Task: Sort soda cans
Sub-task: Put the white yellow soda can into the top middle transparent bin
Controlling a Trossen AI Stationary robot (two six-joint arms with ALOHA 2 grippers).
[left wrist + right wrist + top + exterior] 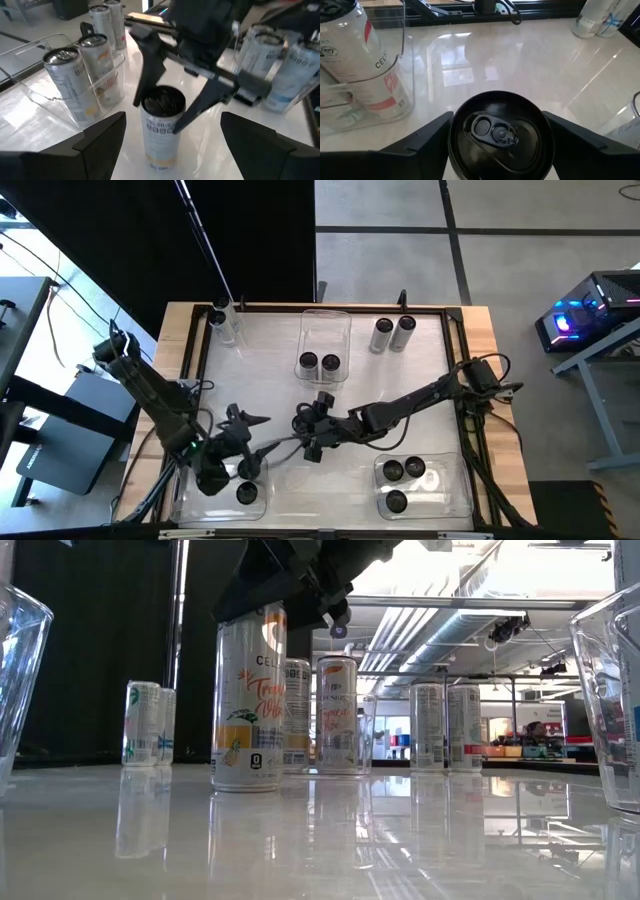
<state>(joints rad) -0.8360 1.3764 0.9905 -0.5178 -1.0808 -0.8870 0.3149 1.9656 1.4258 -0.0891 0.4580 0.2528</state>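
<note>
right wrist view looks straight down past the right tool point(497, 145), whose two dark fingers stand apart on either side of a can with a black top point(499, 132). whether the pads already press the can's sides is hard to say from here. left wrist view shows the same pair from farther off: the right tool point(162, 107) straddles the upright can point(161, 127) from above, fingers slanting down to its rim. low view has that can point(248, 700) standing upright on the counter point(400, 830) under the dark tool. in the high view the right tool point(318, 428) sits near the counter's middle, at the end of an arm reaching in from the right edge.

the left tool point(238, 450) hangs just to the left of it, above the near-left bin point(190, 505), its fingers spread wide with nothing between them.

farther out, a clear bin at the middle back point(326, 330) holds two cans point(318, 364). the near-right bin point(462, 490) holds three cans point(405, 480). a pair of loose cans point(392, 334) stands at the back right, and two more loose cans point(226, 322) at the back-left corner. two cans sit in the near-left bin.
</note>
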